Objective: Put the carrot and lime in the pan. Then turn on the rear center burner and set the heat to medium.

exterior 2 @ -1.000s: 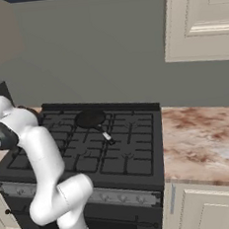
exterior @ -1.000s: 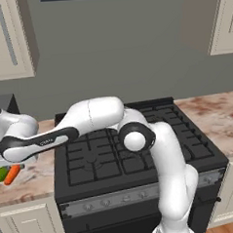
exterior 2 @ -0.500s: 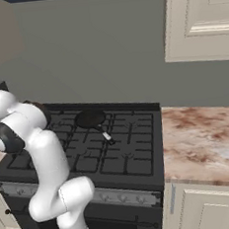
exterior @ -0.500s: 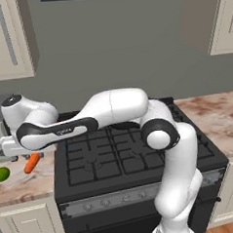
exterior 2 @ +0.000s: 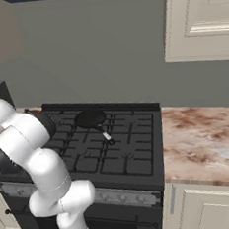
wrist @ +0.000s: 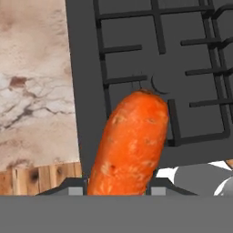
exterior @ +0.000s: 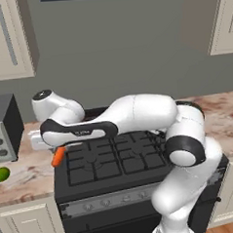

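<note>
Carrying carrot point(exterior: 57, 156), gripper point(wrist: 117, 191) clamped on it; next, toward pan point(exterior 2: 90, 119) at 2 o'clock.

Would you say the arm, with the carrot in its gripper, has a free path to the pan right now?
Probably yes: the gripper holds the carrot above the stove's left edge, and only open grating lies between it and the pan.

Orange carrot point(wrist: 129, 145) rising from between the finger tips point(wrist: 72, 185), above the black stove grating point(wrist: 182, 73); marbled countertop point(wrist: 34, 82) alongside, wooden floor point(wrist: 41, 178) below it.
</note>
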